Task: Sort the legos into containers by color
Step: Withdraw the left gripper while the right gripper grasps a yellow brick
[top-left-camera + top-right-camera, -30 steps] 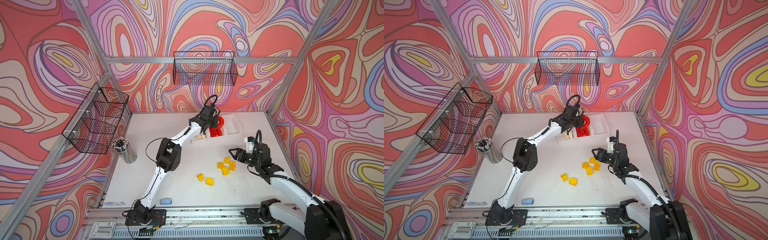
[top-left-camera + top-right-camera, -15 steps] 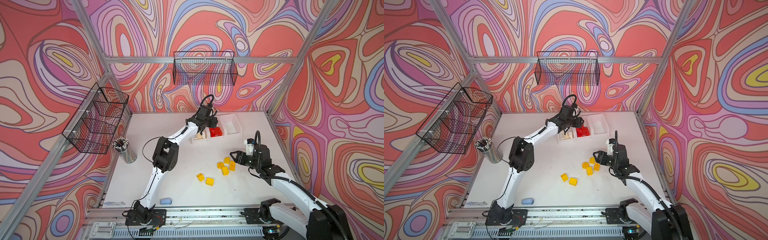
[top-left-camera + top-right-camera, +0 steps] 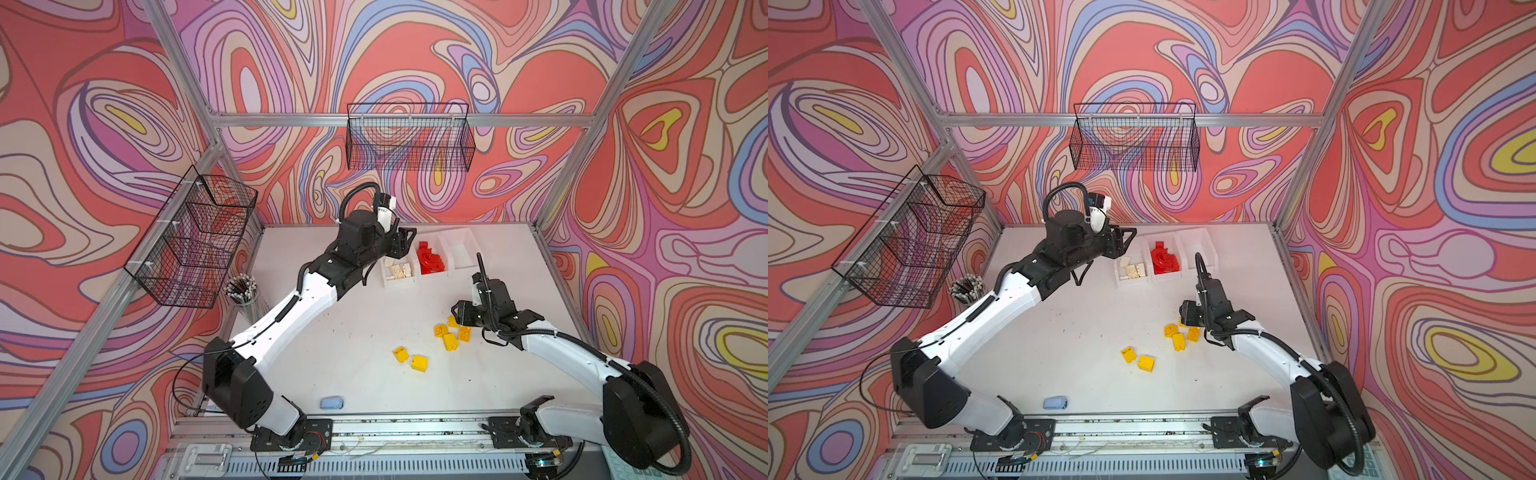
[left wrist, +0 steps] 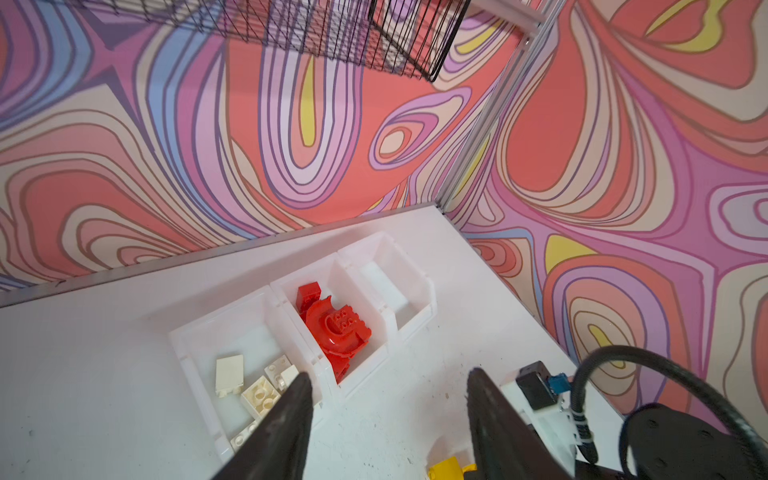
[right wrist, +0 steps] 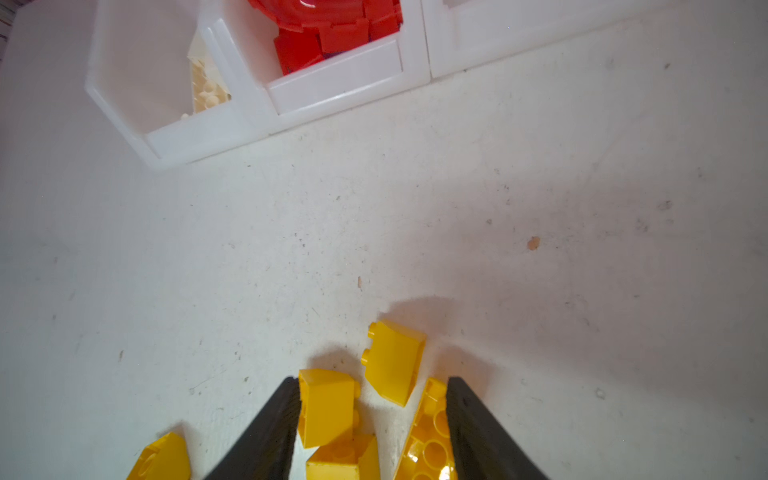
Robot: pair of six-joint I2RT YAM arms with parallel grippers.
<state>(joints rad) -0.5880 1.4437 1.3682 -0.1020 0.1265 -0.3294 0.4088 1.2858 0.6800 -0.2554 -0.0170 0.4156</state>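
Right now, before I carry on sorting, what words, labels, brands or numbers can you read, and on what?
No text is readable.
White wrist-camera housing: a small dark marking, too blurred to read.
Yellow studded plastic bricks, red plastic bricks, white open-top plastic bins: no lettering visible.

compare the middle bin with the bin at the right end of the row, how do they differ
Contents: the middle bin is piled with red bricks, a curved arch piece on top; the right-end bin is empty.
Neighbours: the middle bin has a bin on each side; the right-end bin adjoins only the middle bin.
Both are white, open-topped and look the same size.
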